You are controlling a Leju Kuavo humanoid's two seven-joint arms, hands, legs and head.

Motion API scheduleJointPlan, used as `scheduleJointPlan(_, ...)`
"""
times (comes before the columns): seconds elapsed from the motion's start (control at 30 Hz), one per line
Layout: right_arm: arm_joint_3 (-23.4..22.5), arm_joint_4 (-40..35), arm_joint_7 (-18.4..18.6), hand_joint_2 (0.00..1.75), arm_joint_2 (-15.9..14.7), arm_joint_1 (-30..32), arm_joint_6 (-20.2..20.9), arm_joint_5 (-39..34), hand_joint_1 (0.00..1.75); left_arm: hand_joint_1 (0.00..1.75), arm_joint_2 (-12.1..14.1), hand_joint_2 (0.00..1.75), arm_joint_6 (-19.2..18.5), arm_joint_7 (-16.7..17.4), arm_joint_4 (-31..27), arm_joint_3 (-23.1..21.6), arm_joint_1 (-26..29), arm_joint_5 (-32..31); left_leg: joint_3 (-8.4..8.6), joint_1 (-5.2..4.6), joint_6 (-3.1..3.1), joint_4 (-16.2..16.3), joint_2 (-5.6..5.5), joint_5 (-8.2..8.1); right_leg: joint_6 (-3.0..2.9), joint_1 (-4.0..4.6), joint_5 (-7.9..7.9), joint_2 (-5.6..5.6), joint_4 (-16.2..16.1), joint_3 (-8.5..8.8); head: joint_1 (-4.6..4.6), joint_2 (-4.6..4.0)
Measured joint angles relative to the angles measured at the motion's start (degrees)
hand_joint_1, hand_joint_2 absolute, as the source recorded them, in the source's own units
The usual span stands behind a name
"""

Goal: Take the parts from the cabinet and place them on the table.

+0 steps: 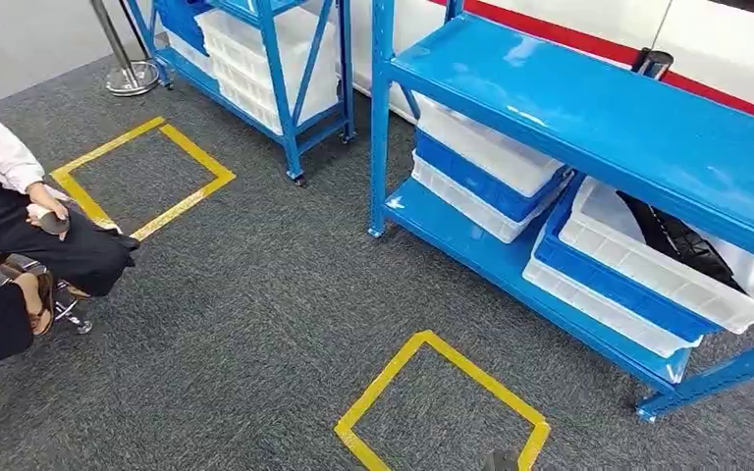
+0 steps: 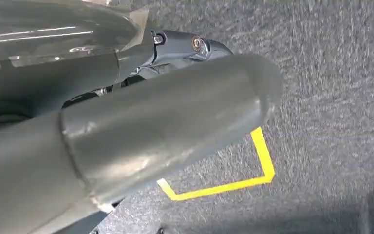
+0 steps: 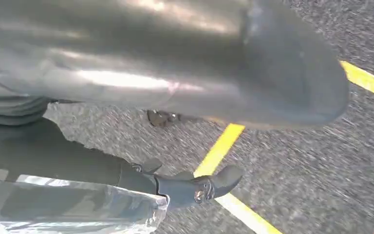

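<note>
Cabinet [image 1: 589,108] ahead | black part [image 1: 682,240] lies diagonally in white bin [image 1: 648,260] | fingers' state: cannot tell

Seated person [image 1: 20,226] cut off at the frame edge; dark part [image 1: 682,240] half-hidden in a white bin [image 1: 648,265].

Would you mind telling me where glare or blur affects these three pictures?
Head view: sharp, with pale glare streaks on the blue shelf top. Left wrist view: the left hand is soft and out of focus, reflections on its cover, carpet sharper. Right wrist view: the carpet and yellow tape are smeared, and a bright sheen lies on the right hand.
</note>
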Motion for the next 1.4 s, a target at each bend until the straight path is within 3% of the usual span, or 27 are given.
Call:
scheduleJointPlan(0.07, 0.0, 0.0, 0.2, 0.00, 0.2, -0.2, 0.3, 0.1, 0.00, 0.00, 0.0, 0.00, -0.4, -0.1, 0.0, 0.2, 0.0, 0.1, 0.09, -0.28, 0.77, -0.3, 1.34, 0.12, -0.68, 0.29, -3.39, -4.65, 5.4, -2.98, 0.50, 0.00)
scheduleJointPlan(0.13, 0.0, 0.0, 0.2, 0.00, 0.2, -0.4, 0.3, 0.1, 0.00, 0.00, 0.0, 0.00, 1.3, 0.0, 0.0, 0.2, 0.1, -0.8, -0.10, -0.67, 0.85, -0.3, 3.30, 0.07, -0.90, 0.19, -7.34, -5.83, 14.9, -7.47, 0.55, 0.00)
scheduleJointPlan(0.17, 0.0, 0.0, 0.3, 0.00, 0.2, -0.3, 0.3, 0.1, 0.00, 0.00, 0.0, 0.00, 1.7, 0.0, 0.0, 0.2, 0.2, -0.8, -0.17, -0.73, 0.85, -0.2, 4.15, 0.04, -0.57, 0.09, -7.78, -5.96, 17.3, -8.50, 0.57, 0.00)
scheduleJointPlan(0.2, 0.0, 0.0, 0.4, 0.00, 0.2, -0.1, 0.3, 0.1, 0.00, 0.00, 0.1, 0.00, 1.8, 0.0, 0.0, 0.2, 0.2, -0.7, -0.18, -0.73, 0.82, -0.2, 4.86, 0.02, -0.21, -0.02, -7.32, -6.11, 16.6, -8.01, 0.57, 0.00)
scheduleJointPlan(0.27, 0.0, 0.0, 0.6, 0.00, 0.0, -0.1, 0.3, 0.1, 0.00, 0.00, 0.0, 0.00, 1.9, 0.2, 0.0, 0.3, 0.1, -0.1, -0.08, -0.71, 0.65, -0.2, 6.29, -0.08, 1.02, -0.33, -3.80, -7.14, 7.0, -2.62, 0.59, 0.00)
scheduleJointPlan(0.3, 0.0, 0.0, 0.6, 0.00, 0.0, -0.2, 0.3, 0.1, 0.00, 0.00, 0.0, 0.00, 1.9, 0.2, 0.0, 0.3, 0.1, -0.1, 0.09, -0.72, 0.42, -0.1, 6.83, -0.22, 1.31, -0.50, -2.31, -8.95, 1.8, 0.32, 0.59, 0.00)
scheduleJointPlan(0.33, 0.0, 0.0, 0.7, 0.00, 0.1, -0.3, 0.3, 0.1, 0.00, 0.00, 0.0, 0.00, 2.0, 0.3, 0.0, 0.4, 0.1, 0.0, 0.38, -1.10, 0.05, -0.1, 7.27, -0.45, 0.79, -0.32, -1.56, -12.30, -0.5, 1.50, 0.64, 0.00)
scheduleJointPlan(0.47, 0.0, 0.1, 0.7, 0.00, 0.2, -0.4, 0.3, 0.1, 0.00, 0.00, -0.1, 0.00, 2.4, 0.3, 0.0, 0.5, -0.1, -0.1, 1.59, -0.97, -1.47, -0.5, 9.64, -0.98, -0.41, 0.63, -1.07, -10.11, -0.8, 1.12, 0.61, 0.00)
scheduleJointPlan(0.5, 0.0, 0.0, 0.7, 0.00, 0.2, -0.5, 0.3, 0.1, 0.00, 0.00, -0.1, 0.00, 2.8, 0.4, 0.0, 0.4, -0.2, -0.4, 1.69, -0.84, -1.81, -0.4, 9.83, -1.22, -0.80, 0.07, -0.82, -9.53, -1.1, 1.60, 0.61, 0.00)
scheduleJointPlan(0.53, 0.0, 0.0, 0.8, 0.00, 0.2, -0.5, 0.3, 0.0, 0.00, 0.00, -0.1, 0.00, 4.4, 0.4, 0.0, 0.4, -0.4, -1.3, 1.05, -0.42, -2.40, 1.3, 5.97, -2.71, -1.29, -0.68, -0.51, -8.53, -1.1, 1.94, 0.24, 0.00)
scheduleJointPlan(0.57, -0.1, 0.0, 0.8, 0.00, 0.2, -0.5, 0.3, -0.1, 0.00, 0.00, -0.1, 0.00, 5.8, 0.6, 0.0, 0.3, -0.3, -1.8, -0.27, -0.34, -2.40, 4.6, 3.79, -5.04, -1.91, -0.65, -0.41, -7.96, -1.1, 1.90, 0.09, 0.00)
scheduleJointPlan(0.63, -0.2, 0.1, 0.9, 0.00, 0.3, -0.6, 0.4, -0.2, 0.00, 0.00, -0.1, 0.00, 8.6, 1.6, 0.0, 0.3, -0.2, -1.9, -4.58, -0.34, -2.52, 13.9, 2.22, -9.43, -2.17, -0.31, -0.42, -6.38, -1.1, 1.85, 0.06, 0.00)
scheduleJointPlan(0.67, -0.3, 0.1, 0.9, 0.00, 0.3, -0.5, 0.4, -0.4, 0.00, 0.00, -0.1, 0.00, 9.7, 2.0, 0.0, 0.3, -0.1, -2.1, -6.24, -0.33, -2.55, 16.9, 2.09, -10.08, -2.18, -0.18, -0.42, -5.50, -1.0, 1.85, 0.09, 0.00)
scheduleJointPlan(0.7, -0.6, 0.1, 0.8, 0.00, 0.3, -0.4, 0.4, -0.5, 0.00, 0.00, -0.1, 0.00, 10.1, 2.1, 0.0, 0.3, -0.1, -2.6, -6.61, -0.31, -2.52, 17.1, 2.07, -9.28, -2.17, -0.15, -0.42, -4.69, -1.0, 1.91, 0.11, 0.00)
scheduleJointPlan(0.77, -1.1, 0.1, 0.6, 0.00, 0.3, -0.3, 0.5, -1.0, 0.00, 0.00, -0.1, 0.00, 10.6, 2.1, 0.0, 0.0, -0.1, -4.2, -4.03, -0.12, -2.43, 10.7, 1.86, -4.34, -2.14, -0.17, -0.43, -3.03, -0.9, 2.06, 0.09, 0.00)
scheduleJointPlan(0.8, -1.3, 0.1, 0.5, 0.00, 0.3, -0.3, 0.5, -1.1, 0.00, 0.00, -0.1, 0.00, 10.6, 2.1, 0.0, -0.2, -0.2, -4.5, -1.78, 0.10, -2.36, 5.6, 1.10, -1.63, -2.11, -0.20, -0.45, -2.25, -0.7, 2.11, 0.06, 0.00)
scheduleJointPlan(0.83, -1.6, 0.1, 0.3, 0.00, 0.3, -0.3, 0.6, -1.3, 0.00, 0.00, -0.1, 0.00, 10.7, 2.1, 0.0, -0.3, -0.2, -4.8, 0.01, 0.43, -2.23, 1.4, -1.63, -0.60, -2.06, -0.21, -0.44, -1.54, -0.7, 1.92, 0.04, 0.00)
scheduleJointPlan(0.87, -1.7, 0.1, 0.1, 0.00, 0.3, -0.4, 0.7, -1.4, 0.00, 0.00, -0.1, 0.00, 10.7, 2.1, 0.0, -0.4, -0.2, -4.9, 0.22, 0.28, -2.26, 0.7, -2.23, -1.03, -1.72, 0.42, -0.51, -1.10, -0.4, 1.65, 0.11, 0.00)
scheduleJointPlan(1.0, -2.7, 0.1, -0.2, 0.00, 0.2, 0.3, 1.2, -2.0, 0.00, 0.00, -0.3, 0.00, 10.7, 2.3, 0.0, -1.0, -0.5, -5.4, 0.26, -0.16, -0.49, 0.0, 0.12, -0.29, 0.08, 0.42, 0.02, 0.57, -1.0, 0.36, 0.13, 0.00)
scheduleJointPlan(1.07, -3.1, 0.1, -0.5, 0.00, 0.2, 0.3, 1.3, -2.3, 0.00, 0.00, -0.3, 0.00, 10.7, 2.4, 0.0, -1.3, -0.5, -5.5, 0.36, -0.20, 0.43, -0.6, 1.47, 0.08, -0.33, 0.29, -2.46, -4.51, 3.4, -1.58, 0.50, 0.00)
scheduleJointPlan(1.13, -3.5, 0.1, -1.2, 0.00, 0.2, 0.2, 1.3, -2.4, 0.00, 0.00, -0.3, 0.00, 10.7, 2.5, 0.0, -1.4, -0.5, -5.7, 0.32, -0.42, 0.68, -0.5, 3.16, 0.00, -0.66, 0.07, -6.44, -5.76, 12.4, -6.14, 0.63, 0.00)
scheduleJointPlan(1.2, -4.0, 0.1, -1.3, 0.00, 0.1, 0.6, 1.3, -2.6, 0.00, 0.00, -0.3, 0.00, 10.7, 2.5, 0.0, -1.4, -0.5, -6.0, 0.22, -0.50, 0.66, -0.5, 4.68, -0.05, 0.01, -0.03, -7.64, -6.02, 17.6, -8.59, 0.68, 0.00)
scheduleJointPlan(1.23, -4.1, 0.1, -1.4, 0.00, 0.0, 0.7, 1.3, -2.6, 0.00, 0.00, -0.3, 0.00, 10.7, 2.5, 0.0, -1.5, -0.5, -6.0, 0.26, -0.46, 0.55, -0.5, 5.40, -0.12, 0.54, -0.13, -6.67, -6.21, 15.7, -7.57, 0.68, 0.00)
scheduleJointPlan(1.3, -4.3, 0.1, -1.4, 0.00, -0.2, 0.8, 1.3, -2.7, 0.00, 0.00, -0.4, 0.00, 10.7, 2.5, 0.0, -1.5, -0.5, -6.0, 0.53, -0.34, 0.20, -0.5, 6.64, -0.35, 1.62, -0.37, -2.91, -7.74, 5.7, -2.10, 0.68, 0.00)
scheduleJointPlan(1.33, -4.3, 0.1, -1.4, 0.00, -0.2, 0.8, 1.3, -2.7, 0.00, 0.00, -0.5, 0.00, 10.7, 2.5, 0.0, -1.5, -0.5, -6.0, 0.81, -0.39, -0.10, -0.4, 7.19, -0.54, 1.78, -0.41, -1.48, -10.39, 0.6, 0.78, 0.74, 0.00)
scheduleJointPlan(1.37, -4.3, 0.1, -1.4, 0.00, -0.2, 0.6, 1.3, -2.7, 0.00, 0.00, -0.5, 0.00, 10.7, 2.5, 0.0, -1.5, -0.5, -6.0, 0.90, -0.98, -0.60, -0.3, 7.73, -0.91, 1.24, 0.16, -1.07, -12.07, -0.7, 1.35, 0.83, 0.00)
scheduleJointPlan(1.4, -4.3, 0.1, -1.8, 0.00, -0.2, 0.5, 1.2, -2.8, 0.00, 0.00, -0.5, 0.00, 10.7, 2.5, 0.0, -1.5, -0.4, -6.0, 1.08, -0.99, -1.05, -0.3, 8.00, -1.10, 0.44, 0.18, -0.72, -11.17, -0.8, 1.62, 0.57, 0.00)
